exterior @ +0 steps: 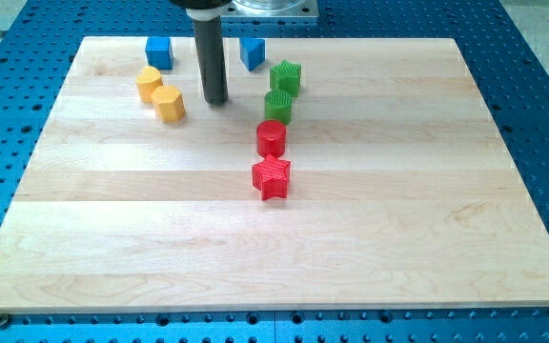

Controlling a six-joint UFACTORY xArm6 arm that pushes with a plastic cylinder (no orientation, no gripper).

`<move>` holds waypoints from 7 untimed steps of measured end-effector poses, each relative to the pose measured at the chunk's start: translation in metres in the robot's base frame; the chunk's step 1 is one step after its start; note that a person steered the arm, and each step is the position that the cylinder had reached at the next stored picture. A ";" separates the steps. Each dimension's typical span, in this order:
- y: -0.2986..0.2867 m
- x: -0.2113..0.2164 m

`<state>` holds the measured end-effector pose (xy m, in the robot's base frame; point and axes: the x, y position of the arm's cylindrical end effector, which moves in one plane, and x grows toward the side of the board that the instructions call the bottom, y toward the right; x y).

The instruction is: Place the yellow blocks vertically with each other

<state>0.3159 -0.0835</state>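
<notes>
Two yellow blocks (160,94) touching diagonally, sitting just left of my tip (216,101), no jaws, bare rod; green blocks (281,90) standing to its right on bench (351,248).

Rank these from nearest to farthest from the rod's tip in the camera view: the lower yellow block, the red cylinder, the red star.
From my tip:
1. Lower yellow block, just to the view's left.
2. Red cylinder, toward the view's lower right.
3. Red star, below the cylinder, farthest.
</notes>
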 end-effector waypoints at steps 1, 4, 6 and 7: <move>-0.041 0.011; 0.007 0.013; 0.089 -0.071; 0.059 -0.088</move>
